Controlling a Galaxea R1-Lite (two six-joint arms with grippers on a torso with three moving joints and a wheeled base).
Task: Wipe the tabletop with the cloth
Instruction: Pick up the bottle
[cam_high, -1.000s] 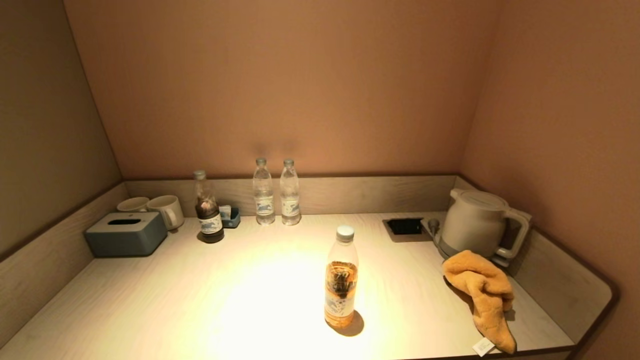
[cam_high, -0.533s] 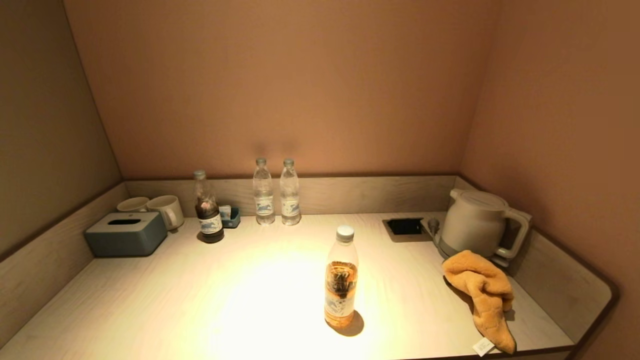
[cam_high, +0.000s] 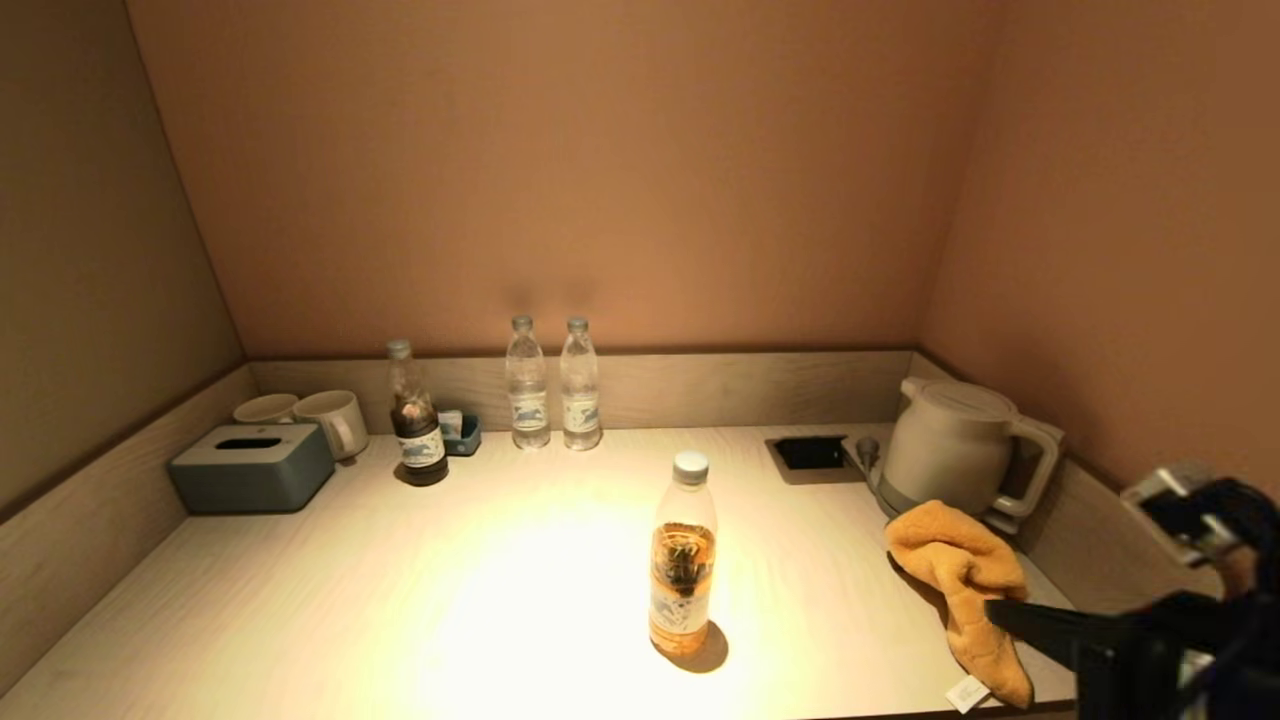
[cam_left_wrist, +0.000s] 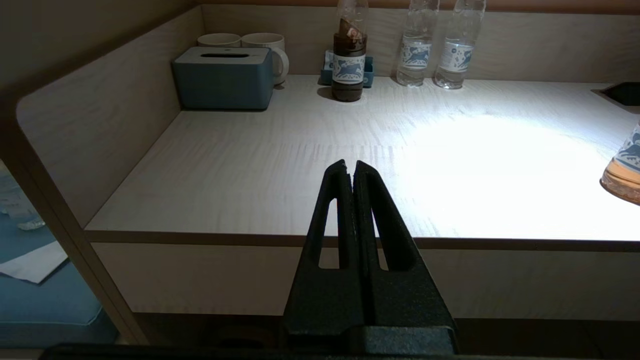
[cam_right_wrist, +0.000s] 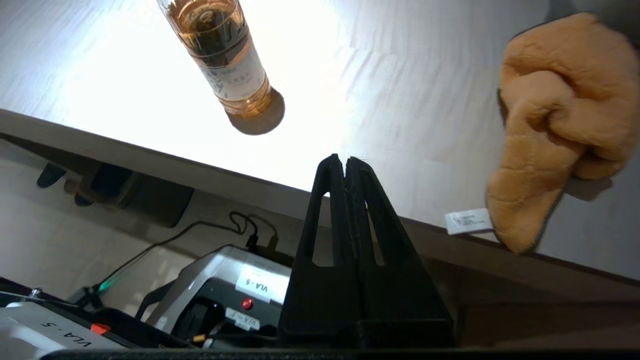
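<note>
- The orange cloth (cam_high: 962, 587) lies crumpled at the right end of the worktop (cam_high: 400, 600), just in front of the white electric kettle (cam_high: 958, 447). One end trails to the near edge, where its white care tag (cam_high: 966, 692) sticks out. It is untouched, so wiping has not begun.
- The right gripper (cam_right_wrist: 345, 162) hangs at the near edge of the worktop with its fingers pressed closed on nothing. It is near the cloth but apart from it. I judge this to be an approach. The fingers must part before they can take the fabric.
- In the head view the right arm shows at the lower right corner, its dark tip just beside the cloth's trailing end. Half a second ago that corner held no arm at all, so the arm has just come into view. The cloth and everything else on the worktop lie as they did then.
- The tea bottle (cam_high: 682, 556) stands upright mid-worktop, well left of the cloth. It sits in the likely wiping path.
- Along the back wall stand two water bottles (cam_high: 552, 384) and a dark drink bottle (cam_high: 415, 418). A grey-blue tissue box (cam_high: 252, 468) and two mugs (cam_high: 305, 414) are in the left corner.
- The left gripper (cam_left_wrist: 350, 167) is parked off the near left edge, fingers closed and empty.
</note>
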